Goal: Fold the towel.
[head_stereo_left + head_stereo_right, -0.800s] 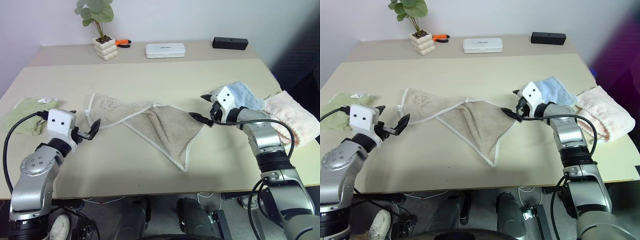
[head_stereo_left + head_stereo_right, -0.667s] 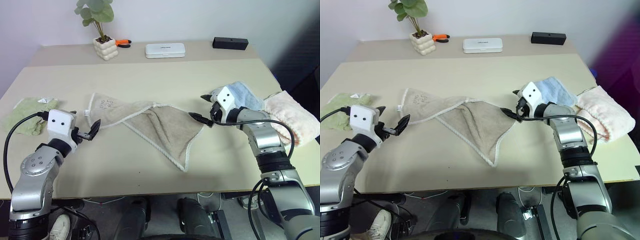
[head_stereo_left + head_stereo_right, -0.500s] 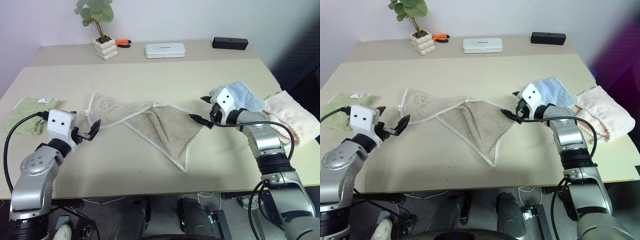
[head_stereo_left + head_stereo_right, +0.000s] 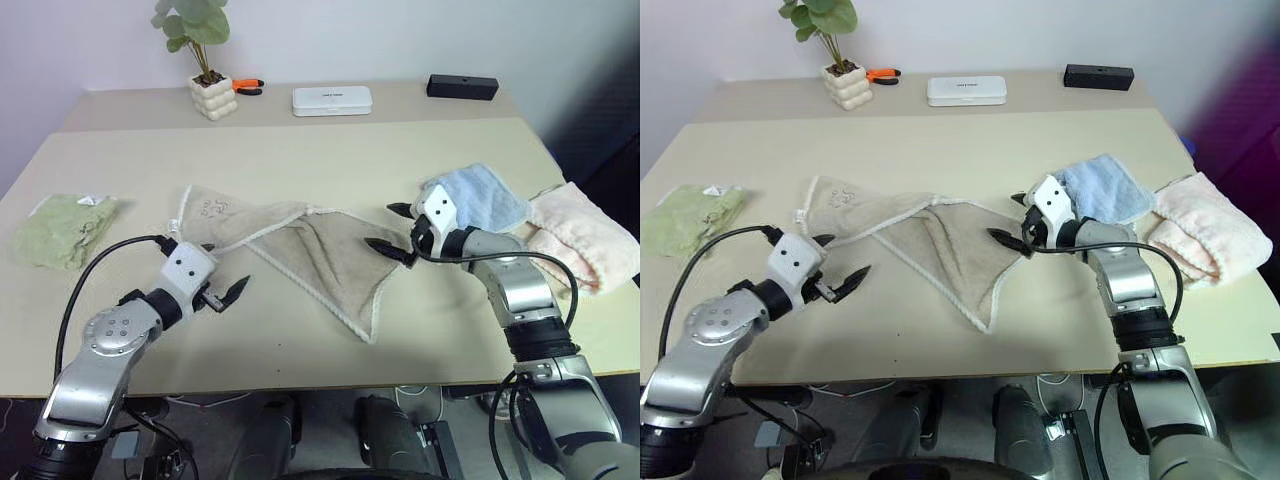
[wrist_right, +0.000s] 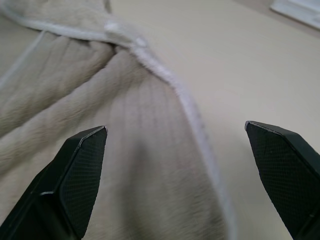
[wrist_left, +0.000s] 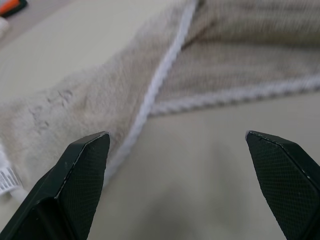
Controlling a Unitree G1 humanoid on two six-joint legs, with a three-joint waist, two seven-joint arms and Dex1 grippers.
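Observation:
The beige towel (image 4: 310, 250) lies crumpled and partly doubled over itself across the middle of the table, its white corded edge showing. My left gripper (image 4: 222, 272) is open just in front of the towel's left part, fingertips close to its near edge. In the left wrist view the towel (image 6: 225, 45) and its cord lie just beyond the spread fingers (image 6: 85, 165). My right gripper (image 4: 388, 228) hovers open over the towel's right corner. The right wrist view has the towel (image 5: 125, 150) between the spread fingers (image 5: 80, 165), nothing gripped.
A light blue towel (image 4: 475, 195) and a pink towel (image 4: 585, 235) lie at the right, close behind my right arm. A pale green towel (image 4: 60, 228) sits at the left edge. A potted plant (image 4: 210, 95), orange pliers (image 4: 245, 86), a white box (image 4: 332, 99) and a black box (image 4: 462, 86) line the back.
My left gripper has swung right, from near the green towel to the beige towel's near-left edge. My right gripper has shifted slightly left over the towel's right corner. The towel has not moved.

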